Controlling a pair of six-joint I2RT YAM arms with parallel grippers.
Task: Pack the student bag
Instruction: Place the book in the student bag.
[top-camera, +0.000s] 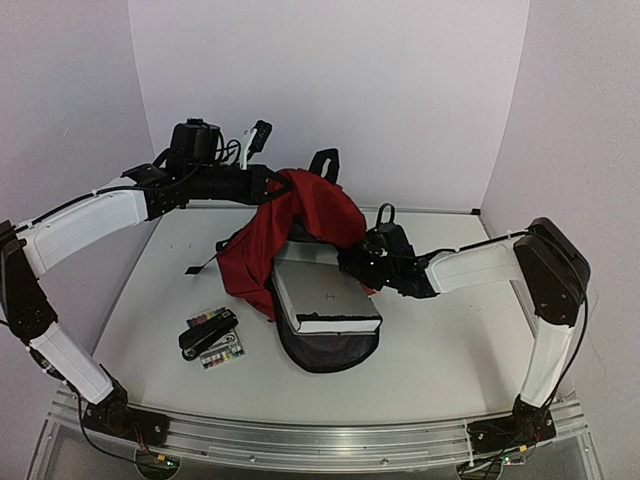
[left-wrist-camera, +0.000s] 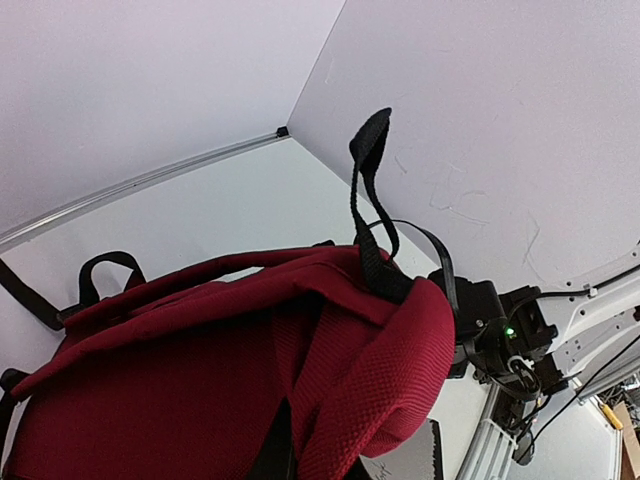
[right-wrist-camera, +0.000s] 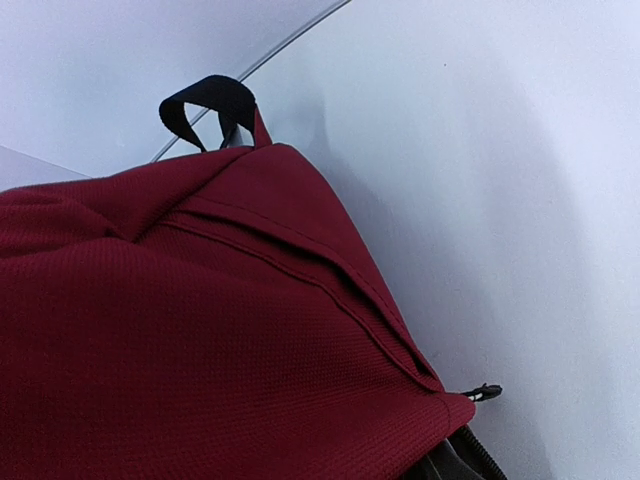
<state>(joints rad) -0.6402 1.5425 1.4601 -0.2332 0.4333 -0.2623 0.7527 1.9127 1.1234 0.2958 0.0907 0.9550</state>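
- Cannot tell grip of right jaws, hidden behind fabric at 3 o'clock.
- Clenched by left jaws at 12 o'clock: large dark red fabric backpack (top-camera: 300, 215), flap hoisted.

A dark red woven-fabric backpack (right-wrist-camera: 200, 340) fills the lower left, with a stitched fold (right-wrist-camera: 300, 272) running diagonally down towards a small black zipper pull (right-wrist-camera: 484, 392) and a black webbing loop (right-wrist-camera: 205, 105) standing at its top against a pale surface (right-wrist-camera: 500, 150).
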